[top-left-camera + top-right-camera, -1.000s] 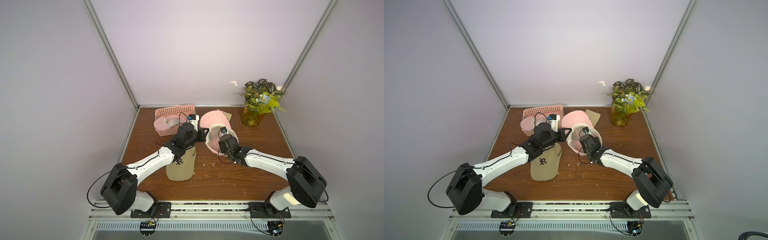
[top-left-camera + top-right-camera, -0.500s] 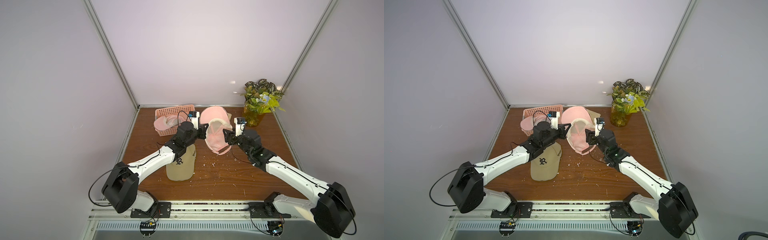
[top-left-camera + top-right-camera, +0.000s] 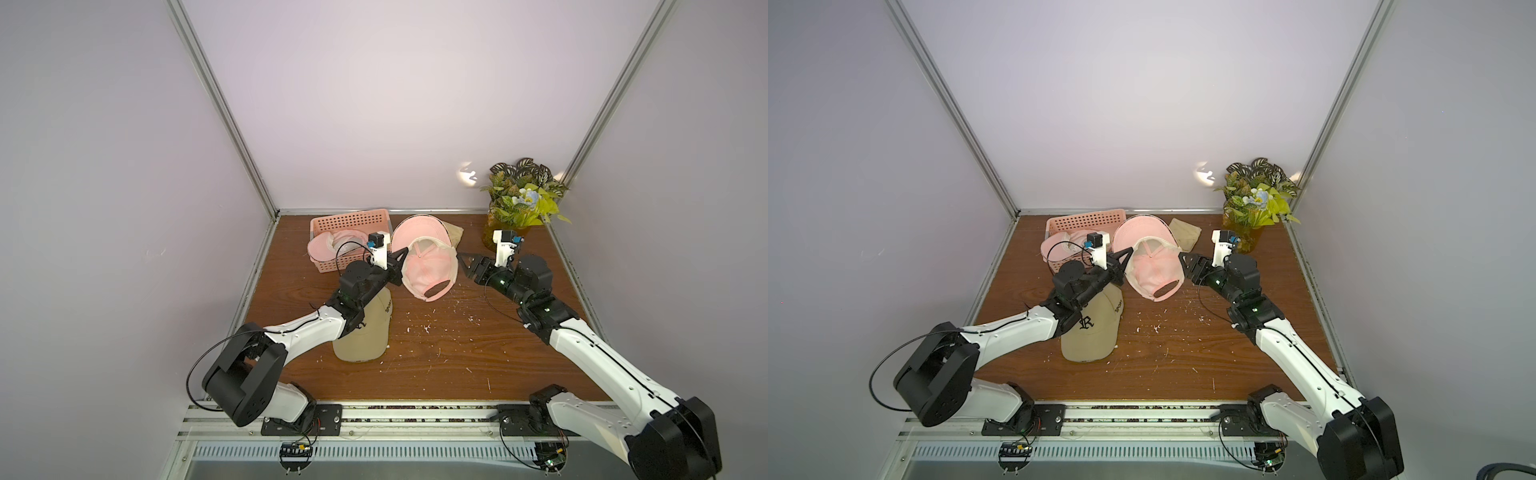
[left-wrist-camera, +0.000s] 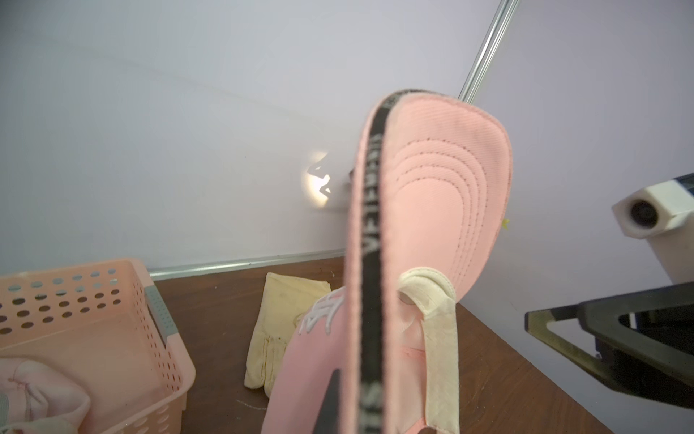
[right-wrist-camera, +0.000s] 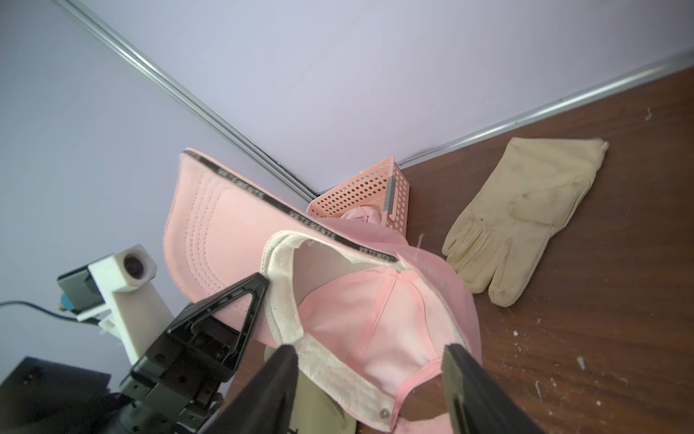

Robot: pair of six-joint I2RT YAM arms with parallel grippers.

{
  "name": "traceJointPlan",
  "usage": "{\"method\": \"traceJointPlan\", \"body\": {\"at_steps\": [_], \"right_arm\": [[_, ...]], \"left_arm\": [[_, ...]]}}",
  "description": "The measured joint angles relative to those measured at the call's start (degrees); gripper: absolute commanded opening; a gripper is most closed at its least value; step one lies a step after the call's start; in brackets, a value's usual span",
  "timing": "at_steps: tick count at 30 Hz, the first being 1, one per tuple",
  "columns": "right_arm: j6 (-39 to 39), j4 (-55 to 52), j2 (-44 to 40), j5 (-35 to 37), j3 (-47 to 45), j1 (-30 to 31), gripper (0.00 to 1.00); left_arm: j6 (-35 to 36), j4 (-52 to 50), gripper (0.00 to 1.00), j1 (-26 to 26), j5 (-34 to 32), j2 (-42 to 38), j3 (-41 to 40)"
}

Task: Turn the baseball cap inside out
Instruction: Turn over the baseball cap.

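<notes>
- My left gripper [image 3: 403, 253] is clamped shut on the pink cap [image 3: 428, 270]. It pinches the white sweatband [image 5: 285, 300] near the brim [image 4: 450, 195] and holds the cap in the air just beside the basket [image 3: 349, 218].
- A second ago my right gripper [image 3: 464, 266] was reaching into the crown, and the pale hollow lining faced up. It has since drawn out and now sits beyond the cap from the basket. Its jaws are spread wide and carry nothing, and its tips are just beside the cap's far edge.
- The crown itself is still hollow. Its pink inside shows past the sweatband, with taped seams meeting at its centre.
- I read that as the crown not yet pushed through, so the turn is still to be done.
- The fabric around the rear strap gap has not come through either. That edge hangs lowest, on the side away from the basket.
- My open right gripper is well placed to tug that edge if it needs it.
- The tan cap [image 3: 365, 336] lies flat in front of the basket, partly under my left arm. The glove [image 5: 525, 210] lies past the pink cap from the basket.
</notes>
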Motion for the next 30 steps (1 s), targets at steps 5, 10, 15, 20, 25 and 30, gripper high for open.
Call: {"method": "traceJointPlan", "body": {"at_steps": [5,10,15,20,25,30], "right_arm": [[12.2,-0.9,-0.1,-0.7,0.8,-0.3,0.61],[20.2,0.1,-0.6,-1.7,0.8,-0.5,0.54],[25.7,3.2,-0.3,-3.9,0.6,-0.7,0.48],[28.9,4.8,-0.3,-4.3,0.0,-0.7,0.48],[31.1,6.4,-0.3,-4.3,-0.3,-0.7,0.49],[32.5,7.3,-0.3,-4.3,-0.6,-0.7,0.50]], "left_arm": [[2.8,6.5,0.00,0.1,1.4,0.0,-1.1],[4.5,12.1,0.00,0.1,2.4,0.1,-3.3],[5.0,15.7,0.00,0.1,3.1,0.6,-4.4],[5.3,18.6,0.00,0.1,3.5,1.3,-5.4],[5.9,21.4,0.00,0.1,4.2,2.7,-5.6],[6.3,25.7,0.00,0.0,5.3,4.5,-6.5]]}}
